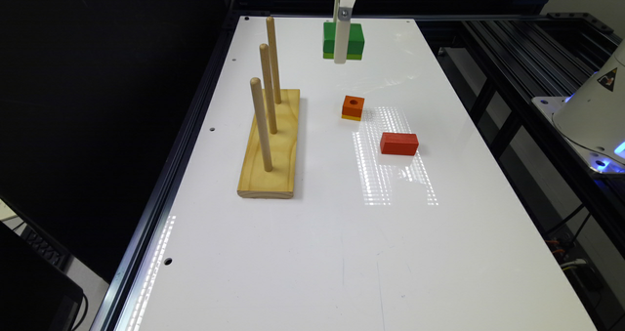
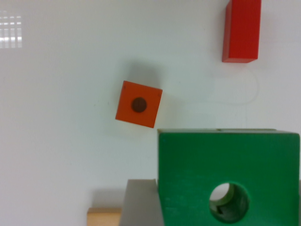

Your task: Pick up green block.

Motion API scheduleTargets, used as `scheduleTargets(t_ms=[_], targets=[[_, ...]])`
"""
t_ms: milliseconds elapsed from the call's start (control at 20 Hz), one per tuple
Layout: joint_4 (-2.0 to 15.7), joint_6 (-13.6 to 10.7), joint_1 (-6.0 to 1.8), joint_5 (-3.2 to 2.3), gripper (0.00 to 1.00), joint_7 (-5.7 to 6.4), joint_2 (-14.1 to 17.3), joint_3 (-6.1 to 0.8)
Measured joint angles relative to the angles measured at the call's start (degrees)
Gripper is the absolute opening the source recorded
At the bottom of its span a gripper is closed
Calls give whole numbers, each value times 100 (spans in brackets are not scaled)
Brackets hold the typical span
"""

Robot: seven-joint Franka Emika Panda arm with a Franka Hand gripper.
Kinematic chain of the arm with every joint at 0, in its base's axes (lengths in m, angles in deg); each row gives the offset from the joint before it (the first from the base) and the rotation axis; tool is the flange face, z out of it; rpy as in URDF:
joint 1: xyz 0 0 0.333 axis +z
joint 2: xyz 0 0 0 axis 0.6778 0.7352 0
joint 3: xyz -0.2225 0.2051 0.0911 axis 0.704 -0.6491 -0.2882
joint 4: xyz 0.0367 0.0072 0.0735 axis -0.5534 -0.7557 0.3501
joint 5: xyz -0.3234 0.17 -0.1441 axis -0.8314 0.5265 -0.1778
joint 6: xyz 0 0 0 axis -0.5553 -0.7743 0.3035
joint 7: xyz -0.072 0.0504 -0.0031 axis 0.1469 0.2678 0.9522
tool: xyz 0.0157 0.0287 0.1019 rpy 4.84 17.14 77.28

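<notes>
Holding the green block point(image 1: 355, 39) clear of the white table point(image 1: 312, 253), my gripper point(image 1: 341, 52) hangs at the far end of the work surface in the exterior view, its white finger point(image 1: 341, 40) crossing the block's near face from top to bottom. I read the block as lifted: its lighter yellow-green bottom layer shows along the lower edge, and the table beneath it lies well below in the wrist view. Through the wrist camera the green block point(image 2: 228, 160) sits close under the lens, its round centre hole point(image 2: 229, 202) open to view, and one grey finger point(image 2: 140, 202) lies flat against the block's side; I take the jaws as closed on the block, though the opposite finger is hidden from me. Nearer the camera in the exterior view, the orange block point(image 1: 352, 107) with its own small hole rests on the table, and the solid red block point(image 1: 399, 143) lies just in front of it toward the exterior view's right, the two apart from each other. The wrist view shows the same pair on the white surface, the orange block point(image 2: 138, 104) turned slightly askew and the red block point(image 2: 241, 29) cut by the frame edge. Toward the exterior view's left stands a wooden base point(image 1: 271, 148) carrying three upright pegs point(image 1: 261, 123) in a row. At the exterior view's right edge sits the white robot base point(image 1: 593, 116), off the table.
</notes>
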Motion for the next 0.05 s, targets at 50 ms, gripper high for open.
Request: scheduleTargets(t_ms=[50], targets=[[0,-40,0,0,0,0,-38,0]])
